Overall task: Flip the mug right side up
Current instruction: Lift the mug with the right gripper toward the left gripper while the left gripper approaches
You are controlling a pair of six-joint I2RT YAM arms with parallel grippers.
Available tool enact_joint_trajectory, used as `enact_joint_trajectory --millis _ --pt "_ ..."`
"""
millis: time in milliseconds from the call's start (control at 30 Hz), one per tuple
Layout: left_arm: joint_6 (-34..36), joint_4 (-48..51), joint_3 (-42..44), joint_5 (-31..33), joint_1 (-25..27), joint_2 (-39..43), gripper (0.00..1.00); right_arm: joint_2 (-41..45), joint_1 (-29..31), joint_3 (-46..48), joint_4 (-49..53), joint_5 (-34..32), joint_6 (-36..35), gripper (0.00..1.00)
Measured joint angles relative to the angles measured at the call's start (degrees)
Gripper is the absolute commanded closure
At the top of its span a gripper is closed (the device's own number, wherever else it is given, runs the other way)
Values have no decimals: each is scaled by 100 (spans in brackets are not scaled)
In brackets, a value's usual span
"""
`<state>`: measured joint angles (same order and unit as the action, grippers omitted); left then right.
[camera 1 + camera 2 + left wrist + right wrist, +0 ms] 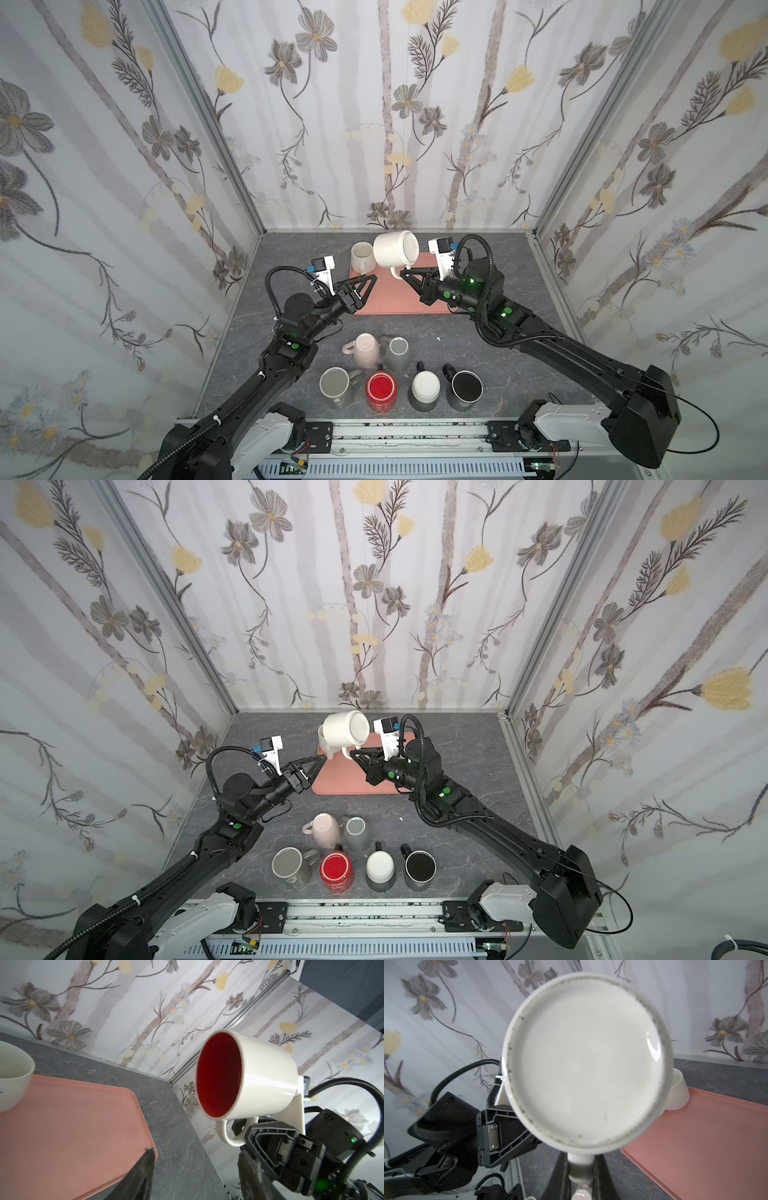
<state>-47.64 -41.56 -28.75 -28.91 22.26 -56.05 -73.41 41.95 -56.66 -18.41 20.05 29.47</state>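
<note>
The white mug (pixel 395 249) (pixel 345 729) hangs on its side above the back of the pink tray (pixel 395 299) (pixel 349 783). Its red inside (pixel 218 1076) faces my left arm, and its flat base (pixel 583 1059) faces the right wrist camera. My right gripper (pixel 405 274) (pixel 355 754) (pixel 580 1169) is shut on the mug's handle (pixel 230 1136), which points down. My left gripper (pixel 368 284) (pixel 318 762) (pixel 195 1153) is open and empty, low at the tray's left edge and apart from the mug.
A second white mug (pixel 360 255) (pixel 12 1076) stands upright on the tray's back left corner. Several mugs stand or lie at the front: pink (pixel 365 351), grey (pixel 397 353), grey (pixel 336 384), red (pixel 381 388), white-bottomed (pixel 424 388), black (pixel 465 388). Walls close in on three sides.
</note>
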Motion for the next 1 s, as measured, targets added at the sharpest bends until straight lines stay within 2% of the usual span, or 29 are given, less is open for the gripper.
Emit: enact_joint_trajectory --millis 100,300,433,700,833,867,933,1000 --pt "-179 -540 83 -321 -2 -31 46 -122 -2 0 -404 286 188 100" --pt "-511 -1366 83 -632 -9 -210 45 -308 4 48 -1062 846 605 100" --pt "-710 -1792 28 -739 -7 -420 52 -369 79 116 -1403 1064 811 100" --pt "-1097 -2310 2 -876 -7 -645 77 -553 205 177 -1888 1263 1104 100" --pt "-1239 -2328 -7 -850 -2 -640 100 -656 227 184 -2177 1274 1198 100" --pt "-1248 -2315 -15 -820 -2 -629 100 -678 227 184 -2243 1266 1207 100" --pt "-1244 -2175 -52 -769 2 -575 100 -688 227 181 -2291 1250 1209 90" --pt "-1178 -1919 -122 -734 15 -470 100 -660 229 188 -2280 1231 1224 67"
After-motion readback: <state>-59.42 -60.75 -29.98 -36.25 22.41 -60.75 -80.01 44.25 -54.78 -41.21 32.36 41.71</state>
